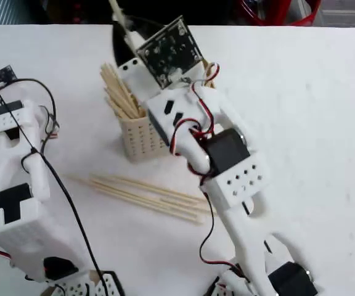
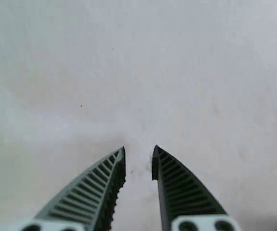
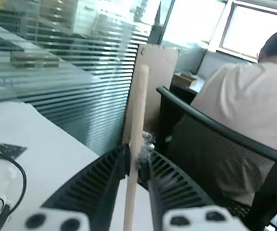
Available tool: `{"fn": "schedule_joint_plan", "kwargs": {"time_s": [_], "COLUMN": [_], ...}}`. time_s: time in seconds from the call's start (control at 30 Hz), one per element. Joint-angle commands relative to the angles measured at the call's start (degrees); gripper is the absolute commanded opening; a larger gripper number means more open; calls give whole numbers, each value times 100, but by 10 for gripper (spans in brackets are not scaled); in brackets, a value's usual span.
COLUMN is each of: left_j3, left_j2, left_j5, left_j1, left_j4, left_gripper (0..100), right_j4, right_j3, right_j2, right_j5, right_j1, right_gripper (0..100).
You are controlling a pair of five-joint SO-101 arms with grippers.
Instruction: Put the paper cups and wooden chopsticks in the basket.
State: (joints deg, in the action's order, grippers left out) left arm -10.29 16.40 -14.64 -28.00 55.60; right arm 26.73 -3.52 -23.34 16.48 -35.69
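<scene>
Over table [image 1: 301,92], chopstick [image 3: 139,106] in right pincer [image 3: 136,161]

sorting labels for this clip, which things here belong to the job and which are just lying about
Job: basket; bundled chopsticks in it; loose chopsticks on the table; held chopstick in the right gripper.
Lying about: small black board on the table; black chair behind.

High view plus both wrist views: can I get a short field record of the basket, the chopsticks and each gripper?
basket: white perforated basket, upright on table
in basket: bundled chopsticks, standing on end
on table: loose chopsticks, lying flat near the basket
right gripper: fingers shut on held chopstick, raised by the basket
left gripper: fingers open, over bare table
</scene>
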Motion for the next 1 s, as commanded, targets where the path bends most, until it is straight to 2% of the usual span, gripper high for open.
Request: {"fn": "schedule_joint_plan", "kwargs": {"time_s": [0.0, 0.17, 0.33, 0.47, 0.63, 0.8, 0.87, 0.9, 0.97], "left_j3": [229, 220, 220, 431, 1371, 3068, 3798, 4026, 3859], "left_j2": [-31, -31, -31, -92, -233, -840, -1165, -1332, -1771], "left_j5": [-53, -53, -35, 141, 976, 2426, 3156, 3569, 4264], "left_j1": [-40, -40, -40, -66, -57, 31, 145, 259, 374], "left_j4": [-114, -88, -70, 290, 1495, 3587, 4501, 4782, 4686], "left_gripper": [109, 109, 109, 109, 109, 110, 110, 110, 109], "right_j4": [-145, -145, -119, 303, 1516, 4101, 4945, 5270, 5719], "right_j3": [-510, -1020, -1029, -1002, -1002, -1046, -1275, -1451, -2013], "right_j2": [-57, -101, -295, -629, -1226, -2000, -2255, -2369, -2607], "right_j5": [-44, -35, -18, -18, 44, 1240, 1477, 1503, 1521], "right_j1": [154, 110, 110, 110, 145, 444, 725, 866, 1288], "right_gripper": [18, 23, 124, 98, 95, 94, 94, 94, 94]}}
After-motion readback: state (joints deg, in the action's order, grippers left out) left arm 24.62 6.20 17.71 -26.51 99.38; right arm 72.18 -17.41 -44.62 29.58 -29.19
